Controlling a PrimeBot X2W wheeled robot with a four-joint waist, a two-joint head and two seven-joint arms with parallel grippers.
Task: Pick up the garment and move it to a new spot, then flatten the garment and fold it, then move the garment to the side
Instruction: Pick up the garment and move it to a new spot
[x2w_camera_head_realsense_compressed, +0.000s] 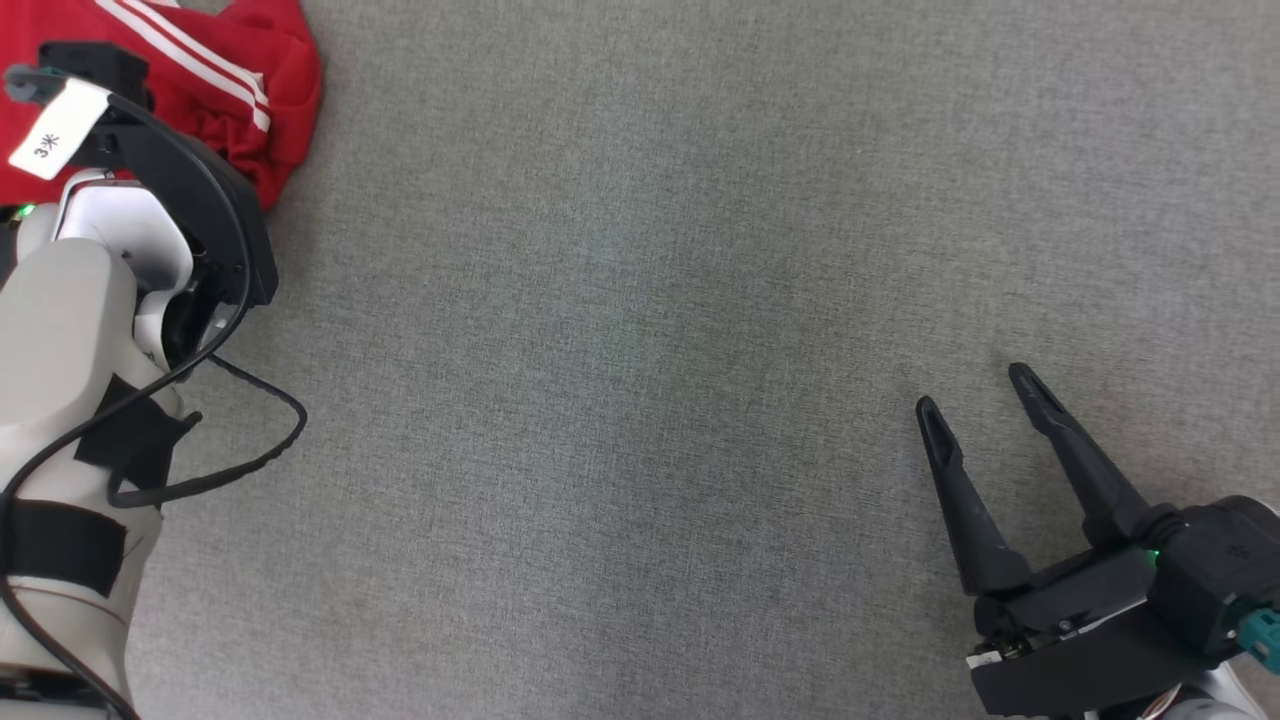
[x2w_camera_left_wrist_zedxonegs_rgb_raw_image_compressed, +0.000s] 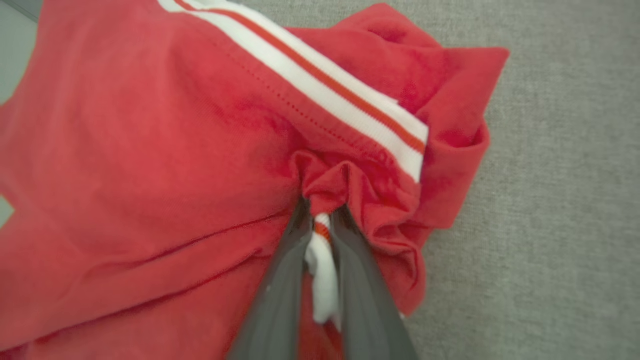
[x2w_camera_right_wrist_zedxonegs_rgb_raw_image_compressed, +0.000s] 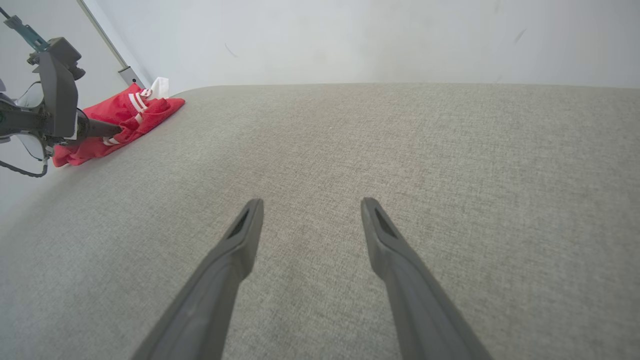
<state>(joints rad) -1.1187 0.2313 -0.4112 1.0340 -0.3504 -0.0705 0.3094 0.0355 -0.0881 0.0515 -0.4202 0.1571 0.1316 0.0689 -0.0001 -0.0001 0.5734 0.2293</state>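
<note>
- Garment (x2w_camera_head_realsense_compressed: 235, 70), red with white stripes, is lying bunched at the far left corner of the grey surface (x2w_camera_head_realsense_compressed: 640, 300), in the head view's upper left.
- Left gripper (x2w_camera_left_wrist_zedxonegs_rgb_raw_image_compressed: 320, 212) is pinching a fold of it. Its jaws are sitting nearly together on red cloth and a strip of white trim, so I judge the pick-up step to be under way, with the lift not yet made.
- Next move, as I read it, is calling for a lift that clears the bunched cloth. A carry rightward onto the open middle of the surface would follow, without the thin pinch slipping.
- Right gripper (x2w_camera_head_realsense_compressed: 972, 388) is hovering at the lower right, well apart from the garment, jaws spread wide and holding nothing.
- Left wrist view is giving what the head view is not: the pinch itself, which the left arm's wrist is hiding from above.
- Right wrist view is adding a side-on look. The garment is lying low near the surface's far edge, with the left gripper's fingers reaching into it.
</note>
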